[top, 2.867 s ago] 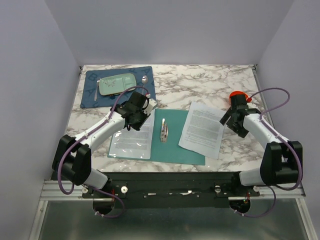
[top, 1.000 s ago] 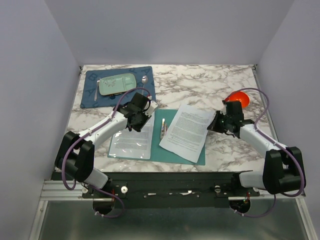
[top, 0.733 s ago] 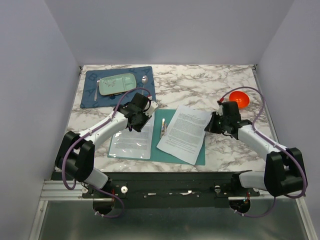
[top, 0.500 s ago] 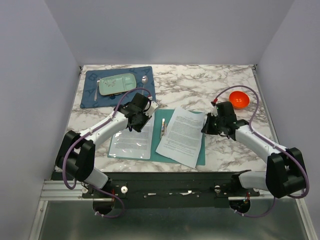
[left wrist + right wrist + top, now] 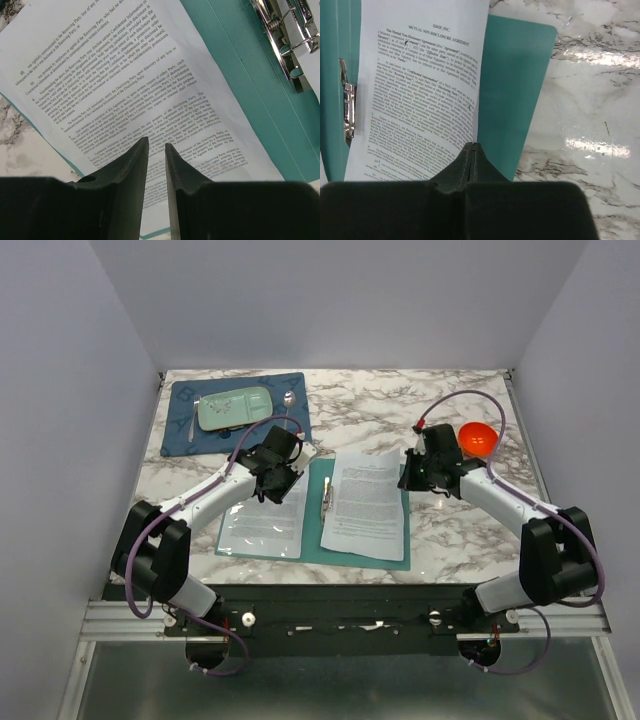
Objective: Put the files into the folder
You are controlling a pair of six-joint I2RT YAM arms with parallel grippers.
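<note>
The teal folder lies open on the marble near the front, its metal clip at the spine. One file rests on its left half. My left gripper stands low over that sheet's far part; its fingers show only a thin slit, with nothing between them. A second file lies on the right half, and my right gripper is shut on its far right edge. In the right wrist view the fingertips pinch the sheet over the teal cover.
A dark blue placemat at the back left carries a pale green tray and a spoon. An orange bowl sits on the marble right behind my right arm. Walls close in the left, back and right.
My right gripper has dragged its sheet leftward from the bare marble onto the folder's right half and turned it straight, moving clear of the orange bowl. The left arm has barely moved.
</note>
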